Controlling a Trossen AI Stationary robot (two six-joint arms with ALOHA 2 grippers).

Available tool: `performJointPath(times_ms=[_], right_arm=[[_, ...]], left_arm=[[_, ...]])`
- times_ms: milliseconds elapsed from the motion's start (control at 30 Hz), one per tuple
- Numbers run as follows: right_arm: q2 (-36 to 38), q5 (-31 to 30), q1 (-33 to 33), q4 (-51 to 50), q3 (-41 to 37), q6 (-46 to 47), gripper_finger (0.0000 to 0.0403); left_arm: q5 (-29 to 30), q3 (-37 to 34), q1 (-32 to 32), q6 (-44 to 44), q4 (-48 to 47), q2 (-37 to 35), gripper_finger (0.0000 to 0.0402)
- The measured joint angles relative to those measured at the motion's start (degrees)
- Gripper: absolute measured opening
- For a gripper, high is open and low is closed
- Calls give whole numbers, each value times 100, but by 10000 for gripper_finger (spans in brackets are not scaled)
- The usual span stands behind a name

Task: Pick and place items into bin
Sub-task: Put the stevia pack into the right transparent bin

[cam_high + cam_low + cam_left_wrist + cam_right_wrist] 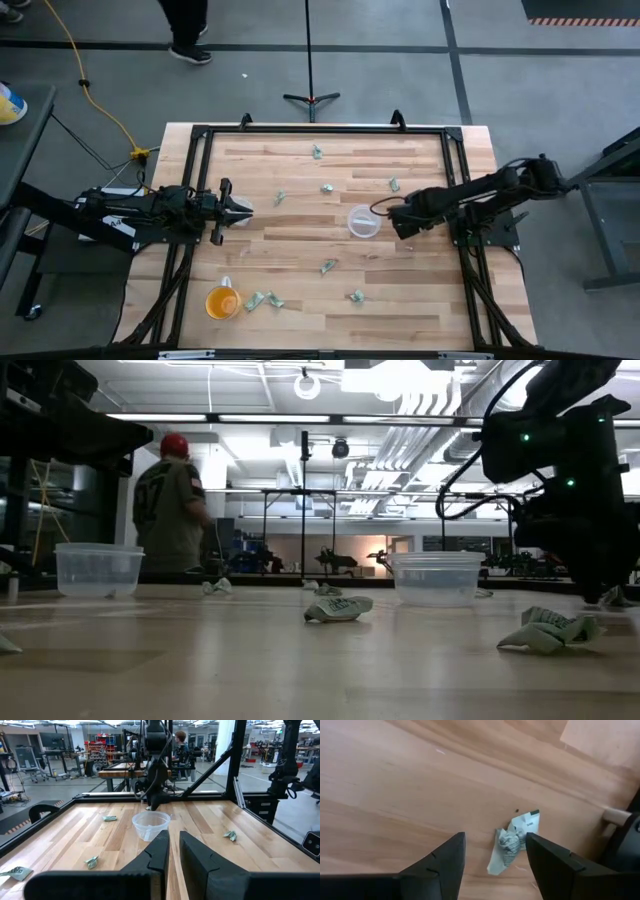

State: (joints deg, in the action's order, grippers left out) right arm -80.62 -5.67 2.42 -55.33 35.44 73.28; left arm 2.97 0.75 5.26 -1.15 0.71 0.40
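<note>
Most scraps lie scattered across the counter; the clear bin at its middle looks empty (contents hard to see). The right gripper, jaws half open, hangs over one scrap. The left gripper, jaws nearly closed and empty, waits at the left edge.

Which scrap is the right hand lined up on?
The scrap lying between the right hand's open fingers, beside the clear bin. The other scraps lie scattered farther off.
</note>
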Motion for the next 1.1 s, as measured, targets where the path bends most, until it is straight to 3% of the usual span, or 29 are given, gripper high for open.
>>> performJointPath(times_ms=[500,1100], right_arm=[[-216,135,-2,-7,20,2,188],[-223,394,0,-2,3,-165,66]], left_arm=[[1,0,2,0,0,0,81],[1,1,1,0,0,-1,81]])
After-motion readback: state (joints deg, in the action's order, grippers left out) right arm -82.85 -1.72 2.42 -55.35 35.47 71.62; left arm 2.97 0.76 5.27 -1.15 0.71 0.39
